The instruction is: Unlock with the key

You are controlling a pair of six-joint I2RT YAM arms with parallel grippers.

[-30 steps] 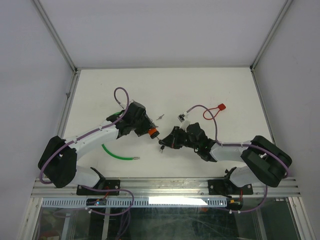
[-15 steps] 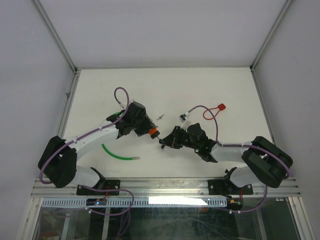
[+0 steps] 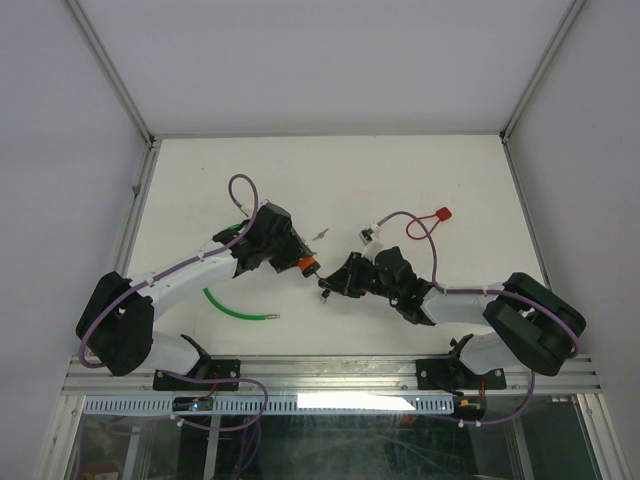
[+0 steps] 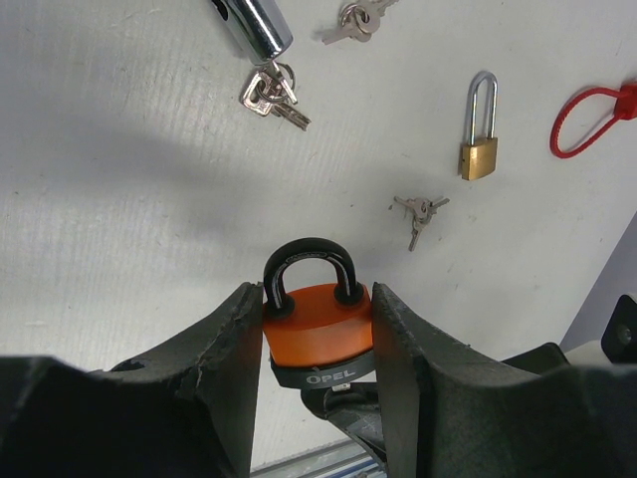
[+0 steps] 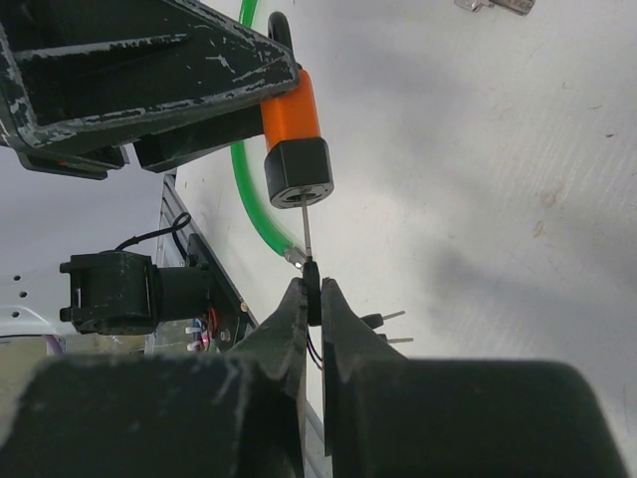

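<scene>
1. The left gripper (image 4: 317, 297) reaches in from 10 o'clock toward the middle of the table (image 3: 400, 170). Its fingers are set at a middling width and clamp the sides of the orange padlock (image 4: 317, 324).
2. That padlock sits just off the table's centre, toward 7 o'clock. In the left wrist view its black shackle points to 12 o'clock and is closed into the body.
3. The right gripper (image 5: 314, 292) comes in from 4 o'clock of the padlock. Its fingers are pressed almost together, pinching the dark head of the key (image 5: 306, 234).
4. The key's thin blade runs up toward 12 o'clock in the right wrist view and meets the black underside of the padlock (how deep it sits cannot be told).
5. Around them, seen from the left wrist:
   - a brass padlock (image 4: 479, 149) lies at 2 o'clock of the orange one
   - a key bunch (image 4: 420, 211) lies at 1 o'clock, nearer
   - a red loop (image 4: 587, 115) lies at the 3 o'clock edge
6. A green cable (image 3: 235, 305) curves on the table at 8 o'clock of the centre, apart from both grippers.
</scene>
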